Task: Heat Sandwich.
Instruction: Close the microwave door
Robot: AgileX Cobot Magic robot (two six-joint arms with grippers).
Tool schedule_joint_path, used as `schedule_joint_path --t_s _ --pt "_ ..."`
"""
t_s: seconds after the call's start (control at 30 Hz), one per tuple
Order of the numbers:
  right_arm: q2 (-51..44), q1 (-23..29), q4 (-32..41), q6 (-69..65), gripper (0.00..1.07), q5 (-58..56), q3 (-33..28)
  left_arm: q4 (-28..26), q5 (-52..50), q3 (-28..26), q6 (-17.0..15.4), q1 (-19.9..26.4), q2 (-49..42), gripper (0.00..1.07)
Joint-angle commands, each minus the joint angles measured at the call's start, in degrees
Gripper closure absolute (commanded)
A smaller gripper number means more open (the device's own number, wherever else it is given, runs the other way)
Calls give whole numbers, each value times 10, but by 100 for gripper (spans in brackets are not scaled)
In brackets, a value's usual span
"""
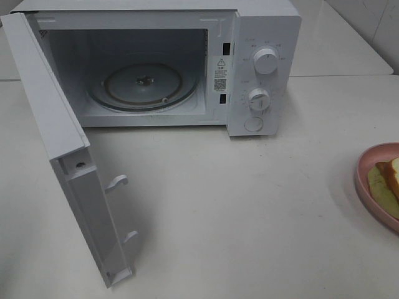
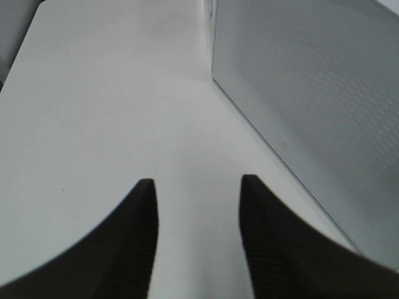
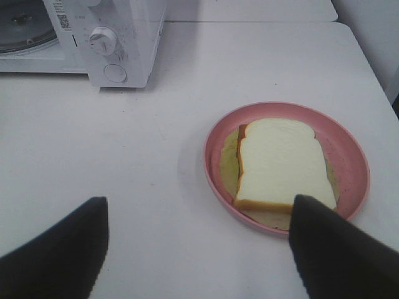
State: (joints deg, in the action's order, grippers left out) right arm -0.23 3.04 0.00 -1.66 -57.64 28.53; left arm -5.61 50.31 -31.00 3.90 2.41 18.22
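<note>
Right wrist: gripper wide apart, empty.

Left claw: two dark ribbed fingers, tips moderately apart with a clear gap between them, nothing in the gap, held above the white bench. Right claw: two dark fingers, spread wide, nothing between them, also held above the bench. Neither claw touches anything. Arms and wrists themselves not visible in wrist views; neither arm shows in the exterior high view.
</note>
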Motion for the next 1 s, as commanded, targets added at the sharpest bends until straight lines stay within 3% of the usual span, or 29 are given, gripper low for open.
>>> schedule_joint_path --t_s 0.03,0.07,0.1,0.17,0.43,0.6,0.8,1.0 --pt "-16 -4 0 8 31 6 -1 -1 -44 10 -3 2 22 81" --pt "-16 -4 0 8 31 6 -1 0 -61 18 -3 2 33 98" --pt "-16 -4 0 8 31 6 -1 0 -74 24 -3 2 44 106" --pt "-16 -4 0 8 31 6 -1 0 -92 33 -1 2 53 107" --pt "-16 -4 0 8 31 6 -1 -2 -350 129 29 2 123 107" --pt "-16 -4 0 8 31 6 -1 -1 -481 176 29 2 148 107" --pt "-16 -4 0 8 31 6 -1 5 -583 188 29 2 189 107" --pt "-16 -4 0 8 31 6 -1 21 -664 188 25 2 289 107"
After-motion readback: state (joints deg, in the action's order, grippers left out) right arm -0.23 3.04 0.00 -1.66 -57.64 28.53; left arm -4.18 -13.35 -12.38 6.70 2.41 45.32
